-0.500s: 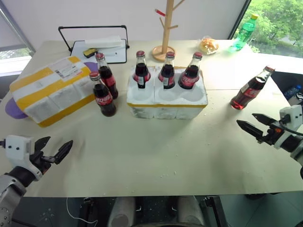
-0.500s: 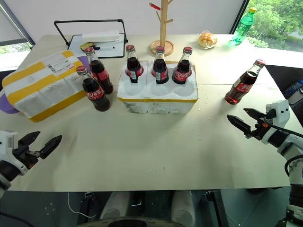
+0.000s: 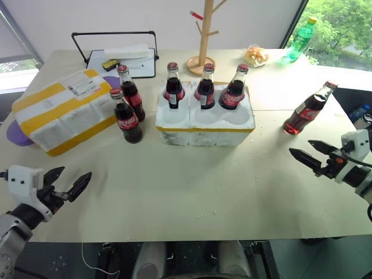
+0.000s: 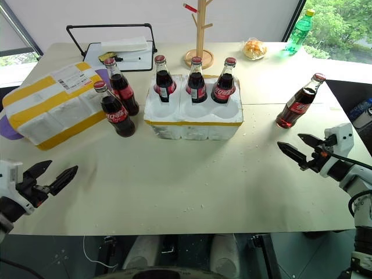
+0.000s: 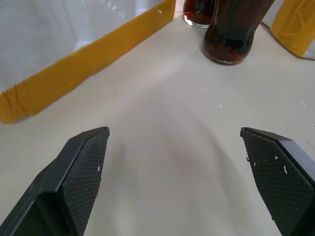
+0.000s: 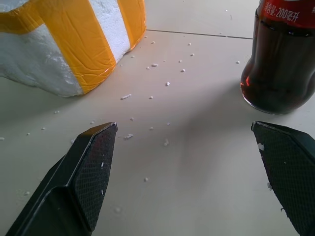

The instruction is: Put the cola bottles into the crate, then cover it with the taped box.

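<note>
The left gripper (image 3: 65,185) hovers low over the near left part of the table (image 3: 192,186), jaws spread wide and empty. The right gripper (image 3: 307,154) hovers at the near right, jaws equally spread and empty, pointing toward the table's middle.

Just beyond the right gripper stands one loose cola bottle (image 3: 307,110), well apart from the crate (image 3: 204,125). Two more cola bottles (image 3: 127,116) stand close together between the crate's left side and the taped box (image 3: 64,110), which lies at the far left. The crate sits mid-table; its rear row holds three bottles (image 3: 204,88), and the front wells appear vacant.

Step in hand, as judged: collect a loose bottle.

1. Keep the jaws wide until both fingers pass either side of the bottle body.
2. Grip on the body below the shoulder, not the narrow neck.
3. Lift clear of the crate wall, then lower upright into a front well.
4. On the left, take the nearer bottle first to avoid knocking its neighbour.

Glass is smooth; a light grip may slip.
</note>
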Controlling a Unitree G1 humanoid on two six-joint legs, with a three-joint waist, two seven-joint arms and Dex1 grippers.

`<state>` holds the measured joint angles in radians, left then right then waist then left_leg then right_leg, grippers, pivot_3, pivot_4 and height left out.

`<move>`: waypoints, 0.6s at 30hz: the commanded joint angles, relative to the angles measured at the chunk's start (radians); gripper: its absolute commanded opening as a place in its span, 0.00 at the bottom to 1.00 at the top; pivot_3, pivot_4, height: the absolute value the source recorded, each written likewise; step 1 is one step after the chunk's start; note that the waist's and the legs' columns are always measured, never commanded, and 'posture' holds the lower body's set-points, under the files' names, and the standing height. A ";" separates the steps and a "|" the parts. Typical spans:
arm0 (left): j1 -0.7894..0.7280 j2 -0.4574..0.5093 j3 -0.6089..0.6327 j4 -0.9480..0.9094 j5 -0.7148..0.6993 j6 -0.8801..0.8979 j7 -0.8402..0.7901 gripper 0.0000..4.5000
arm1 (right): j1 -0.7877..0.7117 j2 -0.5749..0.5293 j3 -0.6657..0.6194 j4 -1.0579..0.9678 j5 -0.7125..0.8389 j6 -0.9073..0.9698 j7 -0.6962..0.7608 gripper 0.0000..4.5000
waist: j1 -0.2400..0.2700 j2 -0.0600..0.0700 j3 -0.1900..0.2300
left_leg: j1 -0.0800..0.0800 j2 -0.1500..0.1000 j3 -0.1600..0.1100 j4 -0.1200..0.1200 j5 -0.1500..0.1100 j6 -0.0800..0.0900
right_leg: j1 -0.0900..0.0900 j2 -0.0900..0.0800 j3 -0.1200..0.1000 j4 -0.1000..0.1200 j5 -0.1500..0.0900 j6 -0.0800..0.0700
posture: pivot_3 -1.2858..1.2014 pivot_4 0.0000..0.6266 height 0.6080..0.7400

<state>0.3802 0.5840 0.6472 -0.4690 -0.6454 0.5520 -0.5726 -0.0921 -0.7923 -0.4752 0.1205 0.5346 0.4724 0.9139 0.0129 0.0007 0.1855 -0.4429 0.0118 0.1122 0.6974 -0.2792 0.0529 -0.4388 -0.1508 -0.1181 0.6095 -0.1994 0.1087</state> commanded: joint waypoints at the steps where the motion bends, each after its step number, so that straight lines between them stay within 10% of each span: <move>1: -0.016 0.014 0.019 -0.007 -0.015 -0.012 -0.011 0.99 | -0.021 -0.039 -0.020 -0.059 0.036 0.022 0.021 1.00 | 0.000 0.000 0.000 | 0.000 0.000 0.000 0.000 0.000 0.000 | 0.000 0.000 0.000 0.000 0.000 0.000 | 0.52 0.24 1.00; 18: -0.198 0.141 -0.076 0.011 -0.084 0.086 -0.087 0.99 | -0.177 -0.250 -0.065 -0.324 0.340 0.327 0.135 1.00 | -0.001 0.001 0.000 | 0.000 0.000 0.000 0.000 0.000 0.000 | 0.000 0.000 0.000 0.000 0.000 0.000 | 0.52 0.24 1.00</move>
<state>0.2053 0.7002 0.5702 -0.4588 -0.7107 0.6329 -0.6486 -0.2231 -1.0070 -0.5200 -0.1522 0.8106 0.7693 1.0401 0.0120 0.0018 0.1857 -0.4429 0.0119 0.1121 0.6974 -0.2791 0.0528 -0.4398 -0.1509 -0.1179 0.6097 -0.1992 0.1084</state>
